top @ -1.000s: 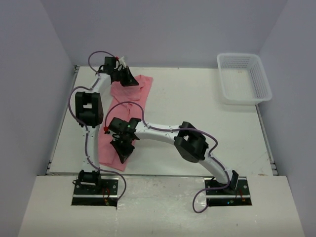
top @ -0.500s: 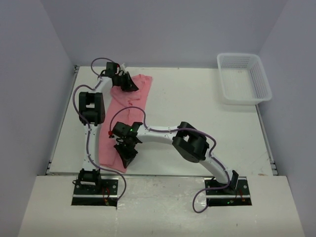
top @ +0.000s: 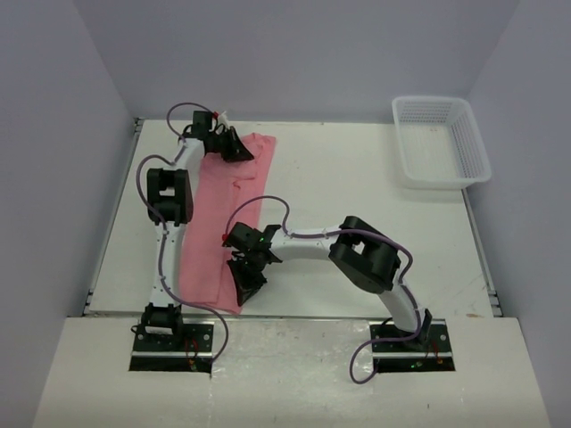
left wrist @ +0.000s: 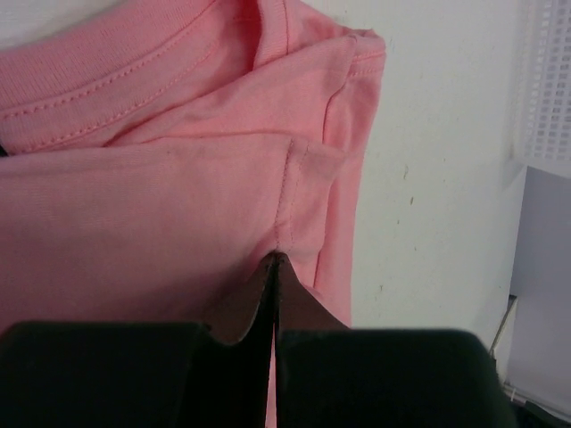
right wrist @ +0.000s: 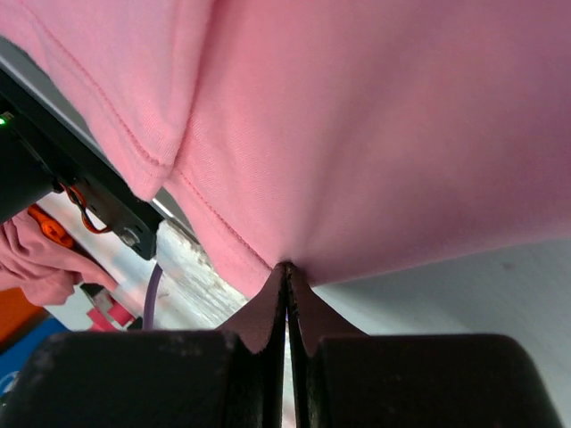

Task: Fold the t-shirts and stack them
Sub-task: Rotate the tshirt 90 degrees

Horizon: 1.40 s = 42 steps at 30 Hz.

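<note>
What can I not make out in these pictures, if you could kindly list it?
Top external: the left arm covers part of the t-shirt's left edge; its layers are too small to count.
Left wrist: the left gripper hides the fabric beneath it; the basket is cut off by the right edge.
Right wrist: the right gripper and the draped fabric hide most of the table.

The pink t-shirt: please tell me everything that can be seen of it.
The t-shirt is plain salmon-pink, of thin soft fabric, without print. It lies on the white table at the left side, folded lengthwise into a long narrow band from the far edge toward the near edge. The ribbed collar and a sleeve hem show in the left wrist view. The left gripper pinches its far end, the right gripper its near corner; both are shut on the fabric.
</note>
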Available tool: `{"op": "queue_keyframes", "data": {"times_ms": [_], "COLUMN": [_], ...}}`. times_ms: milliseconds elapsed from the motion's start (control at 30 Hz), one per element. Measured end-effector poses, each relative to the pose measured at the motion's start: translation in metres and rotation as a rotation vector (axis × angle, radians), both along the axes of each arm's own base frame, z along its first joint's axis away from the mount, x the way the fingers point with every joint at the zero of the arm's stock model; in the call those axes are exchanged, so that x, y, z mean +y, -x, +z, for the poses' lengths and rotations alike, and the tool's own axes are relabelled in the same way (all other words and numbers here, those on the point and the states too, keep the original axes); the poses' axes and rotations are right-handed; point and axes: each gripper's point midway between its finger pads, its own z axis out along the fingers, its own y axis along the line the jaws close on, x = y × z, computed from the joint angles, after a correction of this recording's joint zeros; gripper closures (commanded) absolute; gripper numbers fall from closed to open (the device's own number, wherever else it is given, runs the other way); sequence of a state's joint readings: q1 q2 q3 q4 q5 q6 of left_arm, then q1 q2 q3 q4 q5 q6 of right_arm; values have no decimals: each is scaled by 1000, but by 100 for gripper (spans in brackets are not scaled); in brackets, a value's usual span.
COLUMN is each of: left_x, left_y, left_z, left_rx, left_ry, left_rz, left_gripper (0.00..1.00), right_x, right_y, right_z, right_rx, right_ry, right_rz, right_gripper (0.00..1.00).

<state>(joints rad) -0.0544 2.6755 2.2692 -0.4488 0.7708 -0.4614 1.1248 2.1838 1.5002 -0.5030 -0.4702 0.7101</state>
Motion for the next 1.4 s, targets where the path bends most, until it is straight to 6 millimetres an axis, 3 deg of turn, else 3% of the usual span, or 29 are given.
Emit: {"op": "queue_keyframes", "data": {"times_ms": [300, 633, 867, 1400], "left_x": [-12, -59, -82, -90], "left_y": [-8, -13, -9, -9], "left_z": [-1, -1, -2, -4], "left_rx": [-15, -61, -89, -98], "left_ry": [65, 148, 159, 200], "left_rz": [-25, -89, -126, -145], "left_gripper": [100, 100, 100, 100], "right_x": [-27, -54, -61, -98], "right_y": [-11, -21, -21, -25], "right_z": [-1, -2, -2, -7], "right_rx": [37, 60, 71, 123], "right_ry": [28, 37, 26, -10], "right_rz": [-108, -204, -255, -395], "right_gripper": [100, 100, 100, 100]}}
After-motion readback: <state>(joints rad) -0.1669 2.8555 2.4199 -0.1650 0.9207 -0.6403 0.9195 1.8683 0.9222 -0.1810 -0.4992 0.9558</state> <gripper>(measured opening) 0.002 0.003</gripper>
